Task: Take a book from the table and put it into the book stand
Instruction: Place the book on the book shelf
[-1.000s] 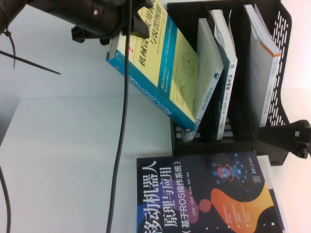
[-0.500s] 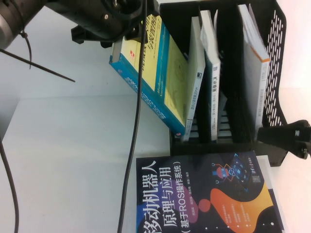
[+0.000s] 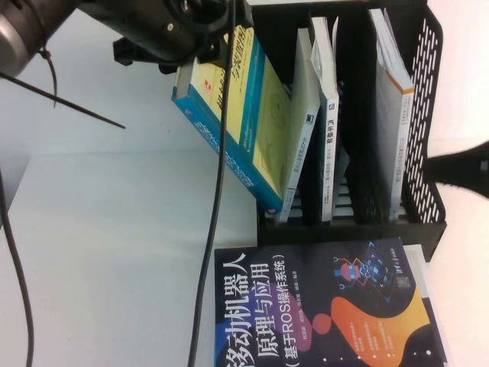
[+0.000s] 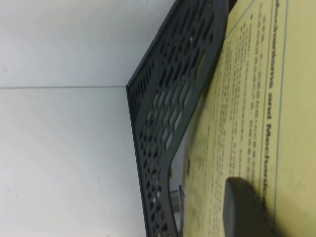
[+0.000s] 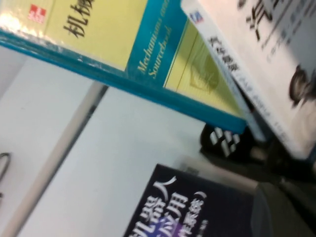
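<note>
Left gripper (image 3: 200,47) jaws clamp the thick yellow-green, teal-spined book (image 3: 241,115) – tilted, half inside the black perforated book stand (image 3: 428,115) – not yet upright; right gripper (image 3: 458,170) beside the stand, jaws' state unclear

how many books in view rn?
5: yellow-green book in the left pincer, tilted into the stand's left slot; three white books inside; navy book on the table. More may be hidden.

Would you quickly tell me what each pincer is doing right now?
Left pincer: at the rack's upper left, shut on the book.
Right pincer: dark shape at the right edge by the book stand; cannot be told.
</note>
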You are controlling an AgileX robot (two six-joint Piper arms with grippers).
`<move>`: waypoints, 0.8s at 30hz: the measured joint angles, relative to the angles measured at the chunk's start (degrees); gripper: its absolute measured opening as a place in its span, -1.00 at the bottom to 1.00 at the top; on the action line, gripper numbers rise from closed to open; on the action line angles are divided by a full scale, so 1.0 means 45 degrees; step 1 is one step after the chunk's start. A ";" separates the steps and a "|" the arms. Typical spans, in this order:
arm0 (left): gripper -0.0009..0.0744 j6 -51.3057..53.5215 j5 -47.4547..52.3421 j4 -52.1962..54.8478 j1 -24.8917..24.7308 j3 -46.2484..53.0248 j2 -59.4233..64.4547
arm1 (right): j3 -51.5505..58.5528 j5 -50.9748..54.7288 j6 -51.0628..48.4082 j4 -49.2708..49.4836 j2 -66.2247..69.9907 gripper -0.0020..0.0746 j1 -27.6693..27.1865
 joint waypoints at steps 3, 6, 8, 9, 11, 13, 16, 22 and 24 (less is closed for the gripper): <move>-0.46 0.0050 -0.0332 0.0163 -0.0148 0.0000 0.0280 | -0.0999 -0.0315 0.1334 -0.1763 -0.0538 -0.94 0.0000; -0.46 0.0228 -0.0718 0.0309 -0.0365 0.0000 0.0622 | -0.2035 -0.0374 0.2905 -0.4010 -0.1207 -0.94 0.0000; -0.46 0.0409 -0.0920 0.0378 -0.0501 0.0000 0.0820 | -0.2773 -0.0285 0.3945 -0.5590 -0.1701 -0.94 0.0000; -0.46 0.0466 -0.1002 0.0386 -0.0568 0.0000 0.0874 | -0.3126 -0.0224 0.4357 -0.6213 -0.1913 -0.94 0.0000; -0.46 0.0759 -0.1223 0.0419 -0.0644 0.0000 0.1037 | -0.3752 -0.0044 0.5326 -0.7643 -0.2450 -0.94 0.0000; -0.46 0.0938 -0.1455 0.0393 -0.0730 0.0000 0.1168 | -0.4213 0.0151 0.6083 -0.8782 -0.2971 -0.94 0.0000; -0.46 0.1081 -0.1695 0.0361 -0.0750 0.0000 0.1325 | -0.4568 0.0314 0.6935 -1.0321 -0.3929 -0.94 0.0000; -0.46 0.1290 -0.1846 0.0176 -0.0762 0.0000 0.1348 | -0.4655 0.1200 0.8212 -1.1683 -0.5855 -0.94 0.0000; -0.46 0.1430 -0.1846 0.0155 -0.0762 0.0000 0.1348 | -0.4655 0.1447 0.8299 -1.1779 -0.6624 -0.94 0.0000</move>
